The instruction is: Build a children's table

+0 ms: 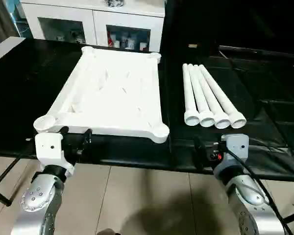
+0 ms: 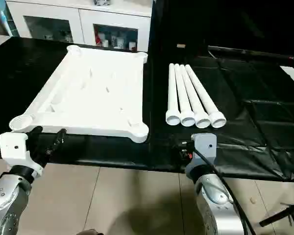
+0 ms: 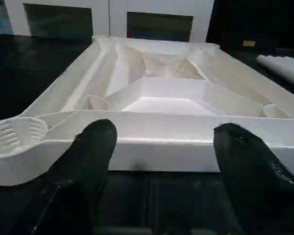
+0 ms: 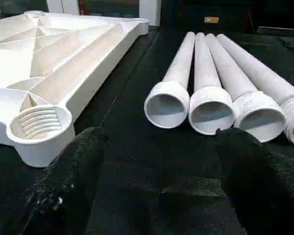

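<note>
Black table (image 1: 264, 112): tabletop (image 1: 112, 93) lies ribs-up on its left part; its sockets show ridges. Four legs (image 1: 208, 98) lie side by side to its right, the rightmost partly cut off in the right wrist view. Left gripper (image 3: 161, 147) and right gripper (image 4: 157, 156) hold nothing, fingers spread wide.

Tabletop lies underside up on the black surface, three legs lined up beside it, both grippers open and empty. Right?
Not quite: four legs, not three, lie beside the tabletop, as the left eye view shows. The rest holds: left gripper and right gripper are open and empty.
</note>
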Motion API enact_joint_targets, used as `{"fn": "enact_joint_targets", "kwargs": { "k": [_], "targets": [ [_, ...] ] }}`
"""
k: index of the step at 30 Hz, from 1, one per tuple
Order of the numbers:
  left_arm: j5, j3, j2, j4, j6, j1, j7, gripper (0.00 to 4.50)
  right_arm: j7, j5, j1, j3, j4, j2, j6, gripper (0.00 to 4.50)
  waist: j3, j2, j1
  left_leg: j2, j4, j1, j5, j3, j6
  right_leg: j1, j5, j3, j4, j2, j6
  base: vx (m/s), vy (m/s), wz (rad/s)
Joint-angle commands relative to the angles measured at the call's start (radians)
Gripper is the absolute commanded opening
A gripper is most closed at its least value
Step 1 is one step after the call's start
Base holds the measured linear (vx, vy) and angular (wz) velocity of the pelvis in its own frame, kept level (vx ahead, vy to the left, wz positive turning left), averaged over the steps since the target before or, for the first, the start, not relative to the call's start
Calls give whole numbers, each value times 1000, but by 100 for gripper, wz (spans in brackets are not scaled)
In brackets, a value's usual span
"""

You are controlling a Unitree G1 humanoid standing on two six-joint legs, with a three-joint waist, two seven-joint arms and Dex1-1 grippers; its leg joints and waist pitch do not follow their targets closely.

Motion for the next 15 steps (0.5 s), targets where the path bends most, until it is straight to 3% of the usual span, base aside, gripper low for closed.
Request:
{"fn": "enact_joint_targets", "kwargs": {
  "k": [1, 15],
  "targets": [
    [2, -4, -3, -19, 9, 0, -6, 358, 1, 7, 6, -5, -17, -5, 13, 380, -47, 18, -3, 66, -96, 39, -499, -53, -100, -8, -326, 36, -91, -58, -94, 0, 0, 0],
    [2, -4, -3, -19, 9, 0, -6, 358, 1, 7, 6, -5, -17, -5, 13, 380, -47, 17, -3, 66, -96, 39, -498, -53, -98, -8, -326, 37, -91, -57, -94, 0, 0, 0]
  ]
}}
